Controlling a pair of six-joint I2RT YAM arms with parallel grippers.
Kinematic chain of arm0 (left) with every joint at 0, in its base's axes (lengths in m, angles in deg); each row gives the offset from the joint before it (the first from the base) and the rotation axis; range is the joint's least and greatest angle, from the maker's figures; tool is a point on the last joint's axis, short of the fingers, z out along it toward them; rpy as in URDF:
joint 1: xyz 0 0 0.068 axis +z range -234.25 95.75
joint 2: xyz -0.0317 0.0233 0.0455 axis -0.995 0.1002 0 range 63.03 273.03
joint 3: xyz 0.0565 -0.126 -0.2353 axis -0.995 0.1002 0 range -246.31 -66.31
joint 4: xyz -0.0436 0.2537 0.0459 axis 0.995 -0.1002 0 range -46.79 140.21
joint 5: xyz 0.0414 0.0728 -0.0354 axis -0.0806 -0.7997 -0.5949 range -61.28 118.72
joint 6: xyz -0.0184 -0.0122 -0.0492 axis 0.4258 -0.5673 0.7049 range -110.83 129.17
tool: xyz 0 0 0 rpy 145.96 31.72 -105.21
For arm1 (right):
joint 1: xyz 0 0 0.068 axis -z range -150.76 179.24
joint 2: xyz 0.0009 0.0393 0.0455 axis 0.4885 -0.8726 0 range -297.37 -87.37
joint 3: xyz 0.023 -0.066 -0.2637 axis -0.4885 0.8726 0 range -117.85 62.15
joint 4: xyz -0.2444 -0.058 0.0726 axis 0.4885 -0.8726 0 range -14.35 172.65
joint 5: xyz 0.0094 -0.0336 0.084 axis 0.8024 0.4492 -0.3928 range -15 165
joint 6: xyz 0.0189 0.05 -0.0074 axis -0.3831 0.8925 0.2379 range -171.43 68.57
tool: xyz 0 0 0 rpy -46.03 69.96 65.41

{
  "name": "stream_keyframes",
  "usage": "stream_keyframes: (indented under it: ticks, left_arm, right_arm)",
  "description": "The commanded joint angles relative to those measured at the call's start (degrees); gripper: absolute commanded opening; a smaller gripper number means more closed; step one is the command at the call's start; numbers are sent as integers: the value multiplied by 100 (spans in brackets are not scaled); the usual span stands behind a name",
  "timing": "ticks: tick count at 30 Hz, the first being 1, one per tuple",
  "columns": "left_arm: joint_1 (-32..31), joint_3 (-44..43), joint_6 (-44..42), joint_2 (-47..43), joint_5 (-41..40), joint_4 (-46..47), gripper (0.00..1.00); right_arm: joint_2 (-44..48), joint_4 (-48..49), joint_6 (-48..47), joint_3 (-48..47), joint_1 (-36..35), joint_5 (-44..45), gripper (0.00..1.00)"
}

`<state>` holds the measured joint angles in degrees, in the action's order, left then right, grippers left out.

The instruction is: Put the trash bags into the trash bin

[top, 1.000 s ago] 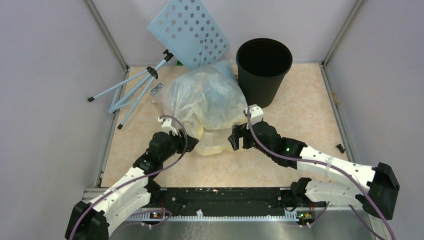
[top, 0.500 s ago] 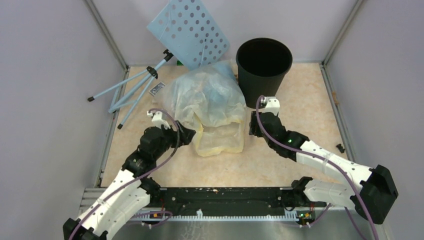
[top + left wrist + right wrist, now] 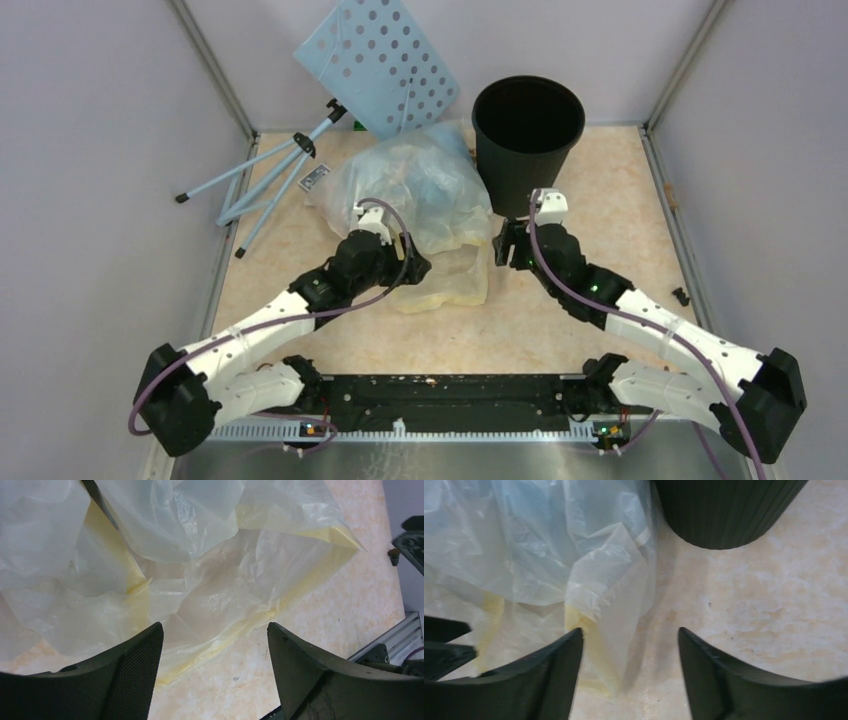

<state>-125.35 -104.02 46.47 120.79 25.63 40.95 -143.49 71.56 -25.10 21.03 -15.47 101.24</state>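
Surface: beige marbled table [image 3: 600,215], walled by plain grey panels with aluminium posts at the corners.

Near edge: two arm bases on a black rail, both arms reaching inward to the middle of the table.

Left gripper [image 3: 418,270]: jaws spread wide and holding nothing. It is poised over the near flap of the yellowish sack [image 3: 445,285]. In the left wrist view the gripper [image 3: 215,647] frames crumpled yellow-tinted film [image 3: 215,590] and bare table.

Right gripper [image 3: 505,246]: jaws likewise parted and empty. It sits just beside the right edge of the sack and near the foot of the trash bin [image 3: 512,175]. In the right wrist view the gripper [image 3: 630,642] has its left finger over the sack's edge [image 3: 596,630], with bare table under the gap.

Small dark item [image 3: 682,296]: by the right frame rail, too small to identify.

Trash bags [image 3: 440,185]: light-blue film showing in the heaped mound at mid-table, left of the bin and touching its wall. They also appear at the upper left of the right wrist view [image 3: 524,520]. Whether they lie inside or under the clear sack cannot be told.

Trash bin: black, upright, at the far centre-right, its mouth dark. Its base appears in the right wrist view [image 3: 724,510].

Tripod [image 3: 270,175]: pale blue, lying with its legs splayed at far left.

Perforated panel [image 3: 375,55]: pale blue, leaning at the back wall.
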Motion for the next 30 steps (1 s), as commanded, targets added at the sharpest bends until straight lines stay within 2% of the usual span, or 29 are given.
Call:
stream_keyframes:
  ticks: [1, 3, 5, 10, 13, 15, 17, 19, 20, 21, 22, 23, 26, 28, 30]
  left_arm:
    - [-47, -20, 472, 318, -587, 869, 84]
    - [-51, 58, 691, 521, -908, 1211, 86]
    - [-42, 20, 840, 655, -1206, 1236, 87]
    - [54, 26, 893, 834, -1565, 1469, 86]
    - [234, 10, 881, 944, -1445, 1681, 84]
    - [348, -8, 840, 1025, -1374, 1813, 79]
    - [478, -40, 784, 1115, -1307, 1958, 66]
    - [555, -87, 606, 1189, -1271, 2093, 47]
    - [585, -162, 541, 1224, -1292, 2091, 37]
    - [619, -244, 457, 1246, -1295, 2064, 18]
    - [636, -360, 345, 1259, -1285, 2003, 4]
    - [637, -499, 248, 1264, -1246, 1913, 0]
    - [636, -1017, -75, 1264, -780, 1625, 0]
    - [633, -1290, -83, 1258, -426, 1375, 0]
    - [632, -1492, -21, 1210, -121, 1158, 0]
  right_arm:
    - [265, 396, -398, 27, 37, -619, 77]
    - [153, 390, -587, -55, 33, -819, 83]
    - [-75, 383, -750, -169, 32, -1102, 84]
    - [-848, 553, -850, -367, 28, -1418, 77]
    - [-1134, 683, -781, -405, 26, -1191, 61]
    - [-1170, 730, -663, -388, 28, -897, 41]
    - [-1152, 715, -532, -367, 29, -590, 18]
    - [-1097, 717, -471, -317, 26, -424, 0]
    - [-1062, 724, -437, -277, 24, -366, 0]
    - [-1031, 735, -411, -216, 24, -306, 0]
    - [-990, 708, -408, -186, 29, -273, 0]
    - [-954, 676, -440, -167, 29, -247, 0]
    - [-786, 557, -722, -127, 25, -176, 1]
    - [-604, 522, -1216, -159, 31, -315, 13]
    - [-446, 500, -1709, -256, 27, -620, 31]
